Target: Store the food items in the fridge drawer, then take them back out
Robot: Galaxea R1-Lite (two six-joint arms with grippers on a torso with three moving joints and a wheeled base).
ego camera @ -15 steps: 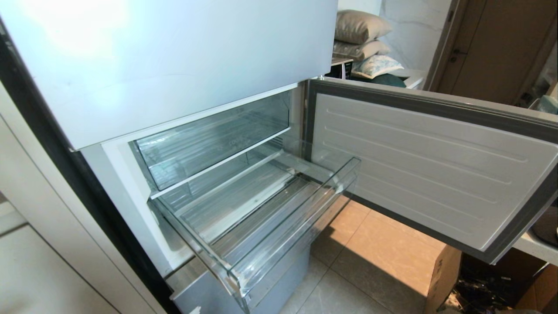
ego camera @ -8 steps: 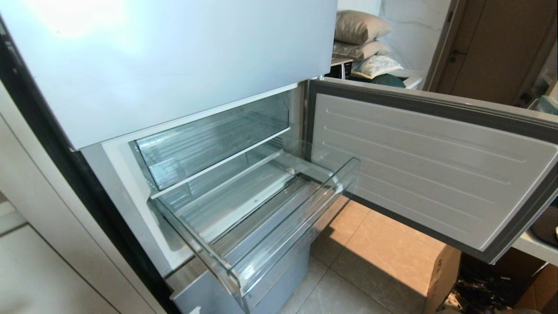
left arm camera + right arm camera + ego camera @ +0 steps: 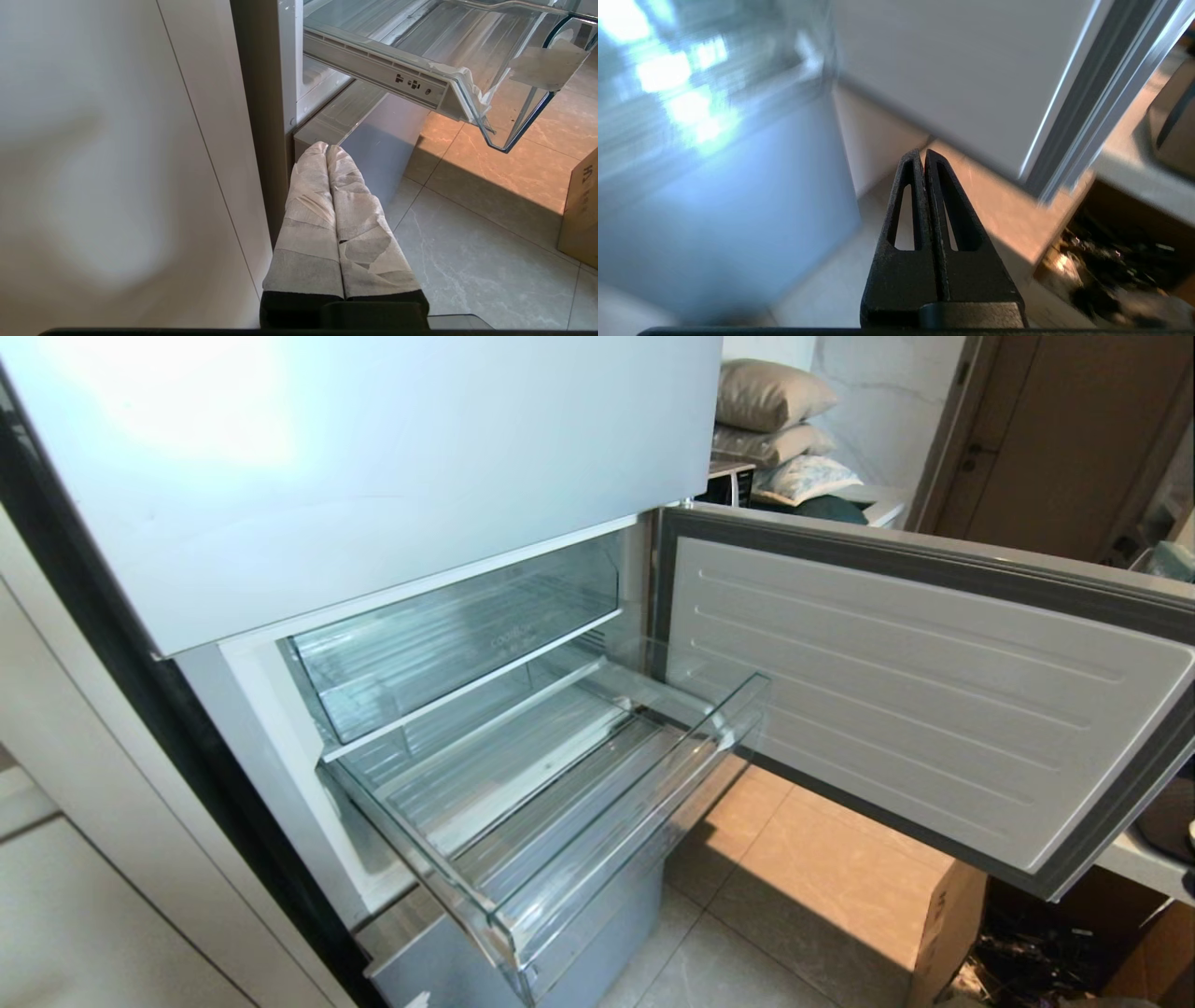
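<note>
The fridge drawer (image 3: 635, 803) is pulled out, clear-walled with a ribbed floor, and nothing lies in it. No food items show in any view. Only the tip of my left gripper is in the head view. My left gripper (image 3: 327, 147), its fingers wrapped in white tape, is shut on nothing and hangs low beside the fridge's left edge, below the fridge drawer (image 3: 467, 56). My right gripper (image 3: 921, 153), with black fingers, is shut and empty. It points down at the floor between the fridge's lower front and the open door.
The fridge door (image 3: 915, 691) stands open to the right. A smaller clear compartment (image 3: 448, 635) sits above the drawer and a grey-blue lower drawer front (image 3: 579, 933) below it. A cardboard box (image 3: 948, 933) stands on the tiled floor at the right, and a pale cabinet panel (image 3: 75, 896) at the left.
</note>
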